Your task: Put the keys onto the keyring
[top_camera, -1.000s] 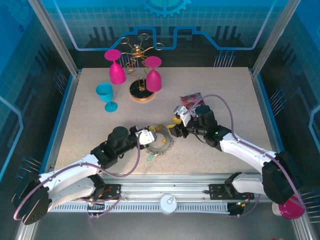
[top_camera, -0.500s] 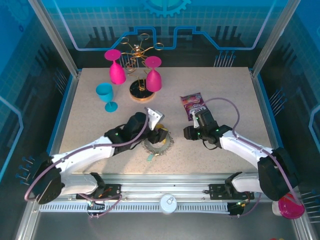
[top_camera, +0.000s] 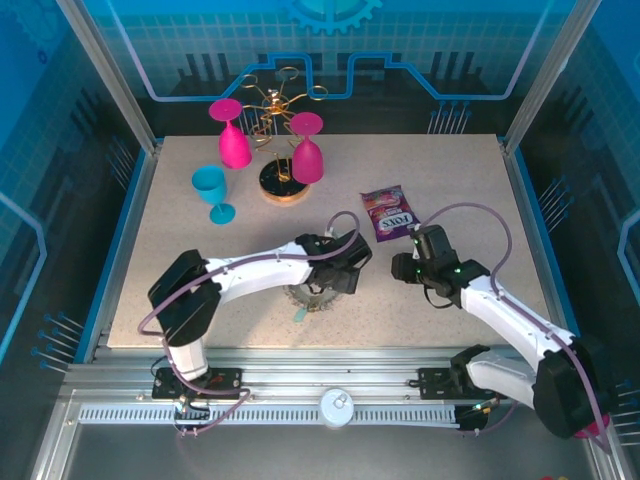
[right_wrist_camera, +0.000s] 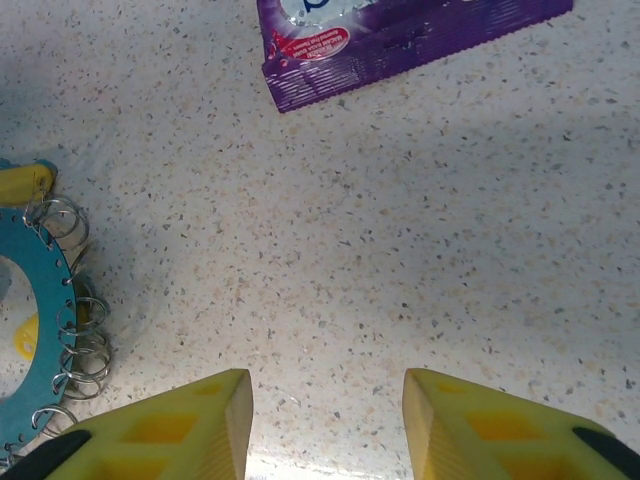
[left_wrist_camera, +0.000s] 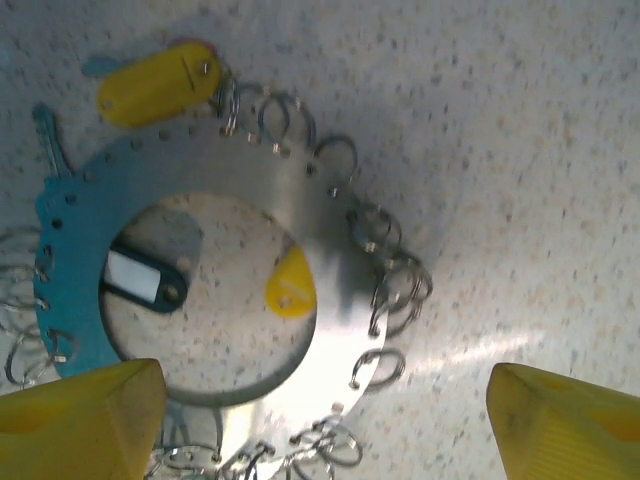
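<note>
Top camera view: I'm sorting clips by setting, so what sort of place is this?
Probably a robot test cell, not a home: a speckled table fenced by aluminium posts and blue printed panels, with a left arm and a right arm bolted to a rail at its near edge.

The left arm point(top_camera: 250, 272) has unfolded from the near left corner and now stretches across the surface. The left fingers point(top_camera: 340, 272) are spread wide above the keyring point(top_camera: 305, 297) instead of beside its left rim. The right fingers point(top_camera: 403, 268) have drawn back from the keyring toward the right edge, parted over bare surface, leaving the purple packet point(top_camera: 388, 212) fully uncovered.
</note>
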### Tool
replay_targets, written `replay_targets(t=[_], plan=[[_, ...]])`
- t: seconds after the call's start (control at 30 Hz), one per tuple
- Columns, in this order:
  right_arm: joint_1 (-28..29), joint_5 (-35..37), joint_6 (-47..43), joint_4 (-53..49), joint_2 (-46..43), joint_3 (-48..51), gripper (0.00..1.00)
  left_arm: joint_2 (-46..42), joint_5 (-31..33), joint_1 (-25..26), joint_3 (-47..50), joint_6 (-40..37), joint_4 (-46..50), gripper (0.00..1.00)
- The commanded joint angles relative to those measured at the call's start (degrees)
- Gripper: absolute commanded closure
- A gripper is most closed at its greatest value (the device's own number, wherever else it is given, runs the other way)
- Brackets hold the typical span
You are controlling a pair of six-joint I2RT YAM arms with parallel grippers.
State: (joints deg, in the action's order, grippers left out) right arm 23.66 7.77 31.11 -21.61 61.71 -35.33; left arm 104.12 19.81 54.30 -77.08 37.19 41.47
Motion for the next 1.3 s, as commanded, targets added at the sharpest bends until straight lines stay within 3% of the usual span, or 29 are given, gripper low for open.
replay_targets(t=[0.0, 0.1, 0.37, 0.67, 1.0, 1.27], plan=[[-1.1, 0.9, 1.4, -0.9, -2.2, 1.6, 0.56, 5.1, 7.1, 0.5, -7.1, 1.9, 6.5, 0.22], [-1.4, 0.9, 1.6, -1.4, -3.8, 2.1, 0.57, 10.0, 8.6, 0.2, -12.4, 1.0, 9.4, 0.28], [-1.8, -0.4, 2.0, 0.0, -6.3, 3.9, 0.59, 19.5, 9.9, -0.8, -23.8, 2.9, 15.4, 0.32], [-2.4, -1.2, 1.5, -0.2, -6.6, 4.1, 0.61, 24.7, 13.0, -0.2, -28.9, -4.8, 16.5, 0.63], [-2.9, -1.5, 1.7, -0.5, -7.4, 4.6, 0.62, 27.8, 9.7, -0.9, -31.2, -10.2, 18.1, 0.67], [-3.1, -1.7, 1.8, -0.4, -7.2, 4.5, 0.62, 29.5, 10.6, -0.9, -32.3, -11.1, 19.9, 0.69]])
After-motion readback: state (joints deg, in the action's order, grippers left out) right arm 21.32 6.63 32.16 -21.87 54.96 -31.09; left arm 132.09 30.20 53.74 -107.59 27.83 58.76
